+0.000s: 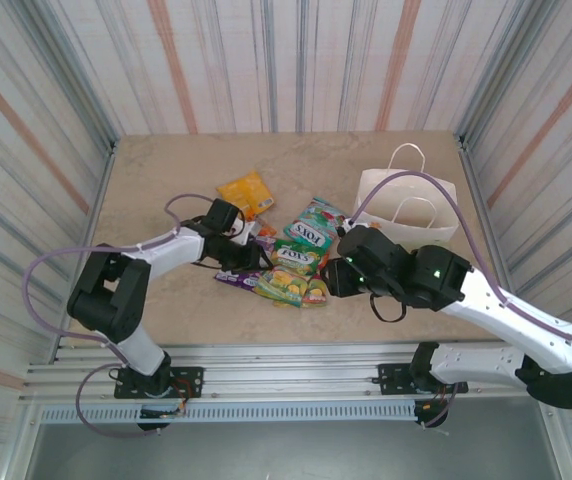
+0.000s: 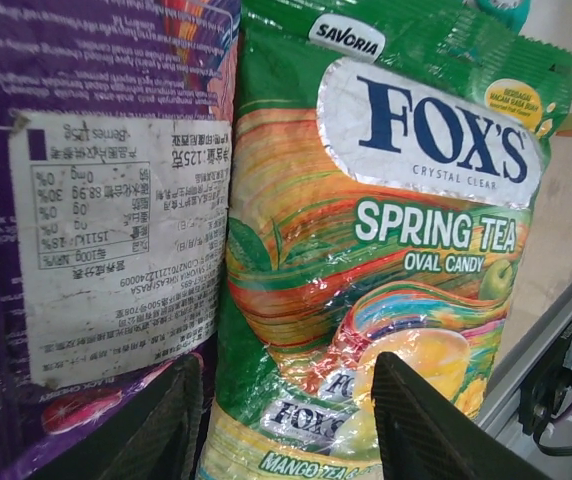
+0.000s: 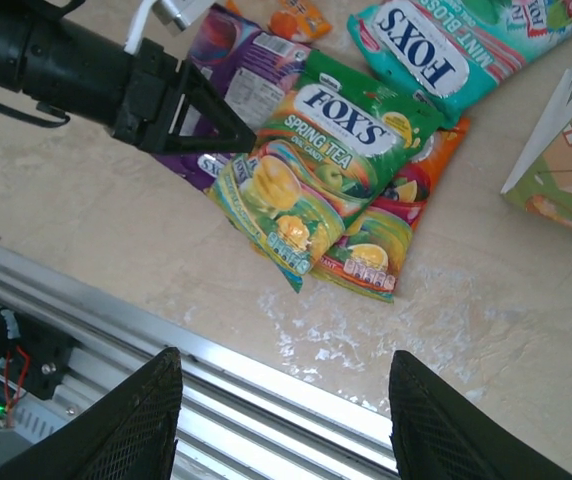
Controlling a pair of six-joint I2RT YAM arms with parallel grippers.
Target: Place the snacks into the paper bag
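**Top view:** your left fingers (image 1: 246, 258) nose into the near-left edge of the snacks (image 1: 291, 262), heaped mid-bench (image 1: 166, 180). The right fingers (image 1: 334, 278) hang just beside the heap's right edge. The bag (image 1: 406, 205) sits behind that arm, toward the far right.

**Left wrist:** the left fingers (image 2: 156, 430) stand half apart and clamp nothing. The green packet (image 2: 386, 250) lies dead ahead, its long axis running straight away from you. The purple packet (image 2: 96, 200) touches its left side.

**Right wrist:** the right fingers (image 3: 131, 430) are half open and empty above bare bench (image 3: 486, 330) beside the rail (image 3: 236, 390). The green packet (image 3: 336, 140) lies ahead, overlapping an orange packet (image 3: 391, 235), with the bag (image 3: 566, 150) at the right edge.

The left arm looks nearer for the pick. Slick foil on smooth stone will likely slide, and the room is tight on the purple side.
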